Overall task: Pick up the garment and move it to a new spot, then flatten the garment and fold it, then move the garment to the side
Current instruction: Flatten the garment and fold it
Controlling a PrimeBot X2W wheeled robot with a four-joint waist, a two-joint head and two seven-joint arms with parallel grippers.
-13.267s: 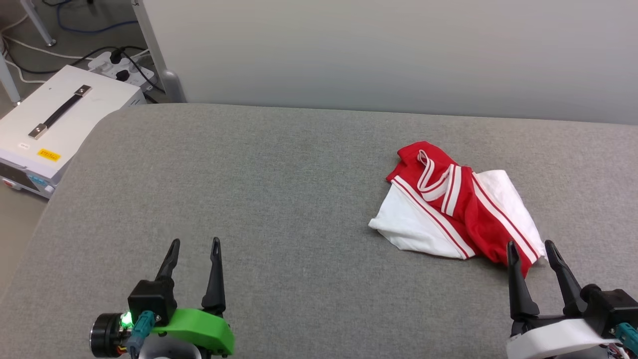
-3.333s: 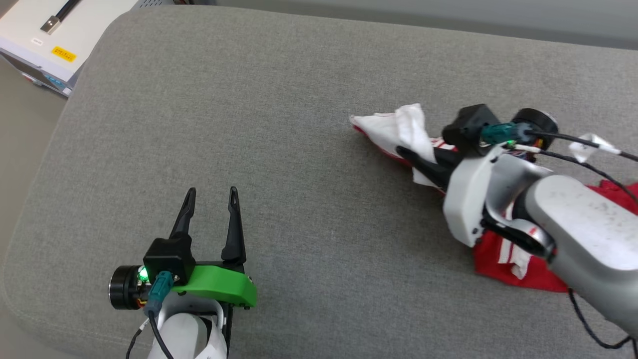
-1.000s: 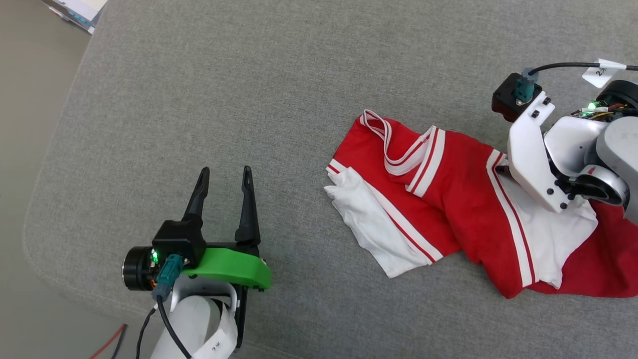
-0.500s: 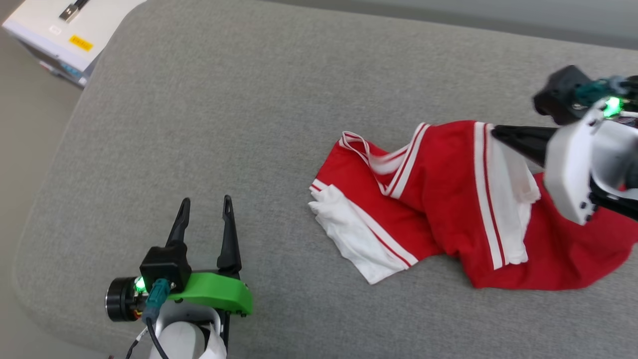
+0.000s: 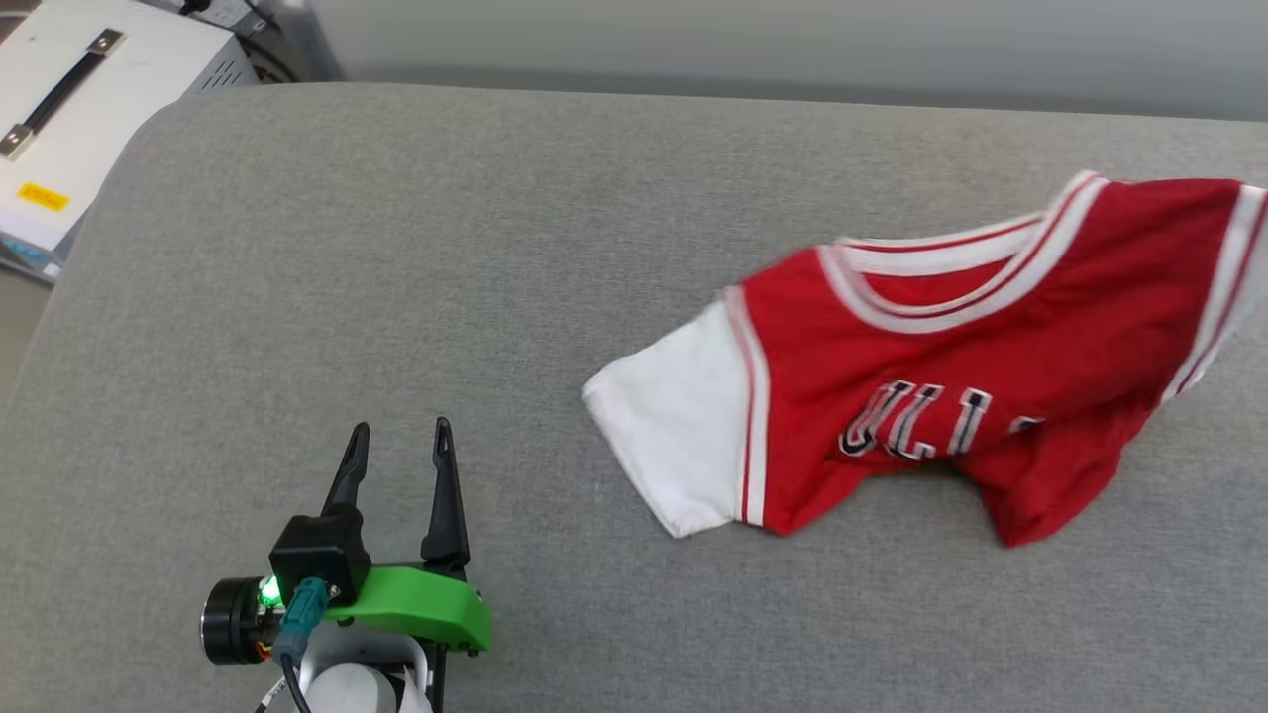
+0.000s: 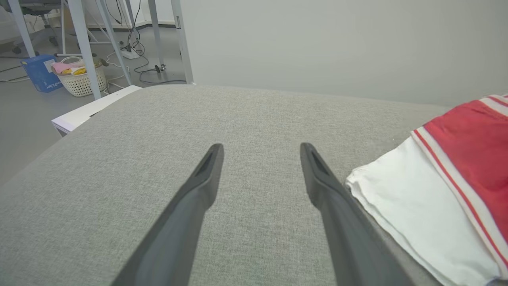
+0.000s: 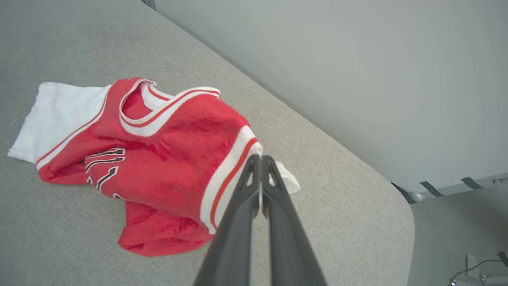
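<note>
Toward 3 o'clock on the grey padded surface (image 5: pixel 396 248), as my head camera sees it, lies the garment (image 5: pixel 941 347), chest side up. Its near white sleeve (image 5: pixel 674 446) is spread flat and points toward 8 o'clock. The red body climbs toward 2 o'clock, where it leaves the picture. The striped neckline sits at the garment's 12 o'clock edge. Part of the black, white-edged lettering (image 5: pixel 916 421) shows on the chest, and the rest is lost in a crease. The lower hem is bunched under at about 5 o'clock, with a shadow beneath it.

My right gripper (image 7: pixel 260 158) has its two dark fingers pressed together. Their tips are at the red-and-white trim of the far shoulder, pinching the garment there. A small flap of white cloth pokes out just past the tips at 4 o'clock in that wrist view. From that grip the shirt drapes down and away toward 9 o'clock onto the surface.

My left gripper (image 5: pixel 396 428) is at 7 o'clock in the head view. Its fingers are spread wide and hold nothing, and it is well apart from the shirt. In its own wrist view, the white sleeve lies just beside the right-hand finger, at 4 o'clock.

A white case with a black handle (image 5: pixel 89 109) stands off the surface at 10 o'clock. A pale wall (image 7: pixel 357 79) runs behind.
</note>
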